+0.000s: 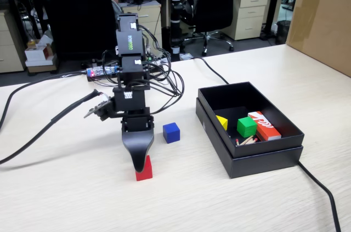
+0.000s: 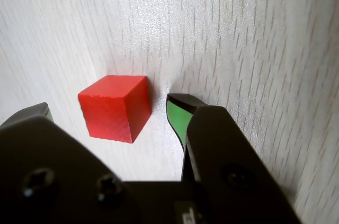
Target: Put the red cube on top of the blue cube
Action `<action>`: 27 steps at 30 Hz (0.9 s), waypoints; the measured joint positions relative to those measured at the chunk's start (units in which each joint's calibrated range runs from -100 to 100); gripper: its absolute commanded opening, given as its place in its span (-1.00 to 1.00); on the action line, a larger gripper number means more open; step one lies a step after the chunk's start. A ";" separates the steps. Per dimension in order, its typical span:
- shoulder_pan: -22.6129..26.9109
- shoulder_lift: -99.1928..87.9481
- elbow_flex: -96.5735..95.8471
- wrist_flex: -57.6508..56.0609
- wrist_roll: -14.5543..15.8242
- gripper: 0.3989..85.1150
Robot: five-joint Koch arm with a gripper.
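Tool [image 2: 111, 108] released, jaws straddling red cube [image 2: 115, 106] on desk [image 1: 247, 204]. Blue cube [image 1: 171, 132] at 1 o'clock of it in fixed view, nothing between. Black box [image 1: 263, 158] at 3 o'clock holds green cube [image 1: 246, 126].

On the pale wood-grain surface [image 1: 263, 199], the black arm [image 1: 131, 78] points straight down, its gripper [image 1: 140, 162] open with a jaw on either side of the red cube [image 1: 144, 171]. The blue cube [image 1: 171, 132] sits near, at about one o'clock from the red one. An open black box [image 1: 258, 158] at three o'clock holds a yellow block [image 1: 222, 122], a green cube [image 1: 246, 126] and a red-orange and white box [image 1: 264, 125]. Black cables [image 1: 44, 128] trail off toward nine o'clock.
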 measured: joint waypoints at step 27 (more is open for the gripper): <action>0.29 2.85 1.83 2.71 -3.52 -0.18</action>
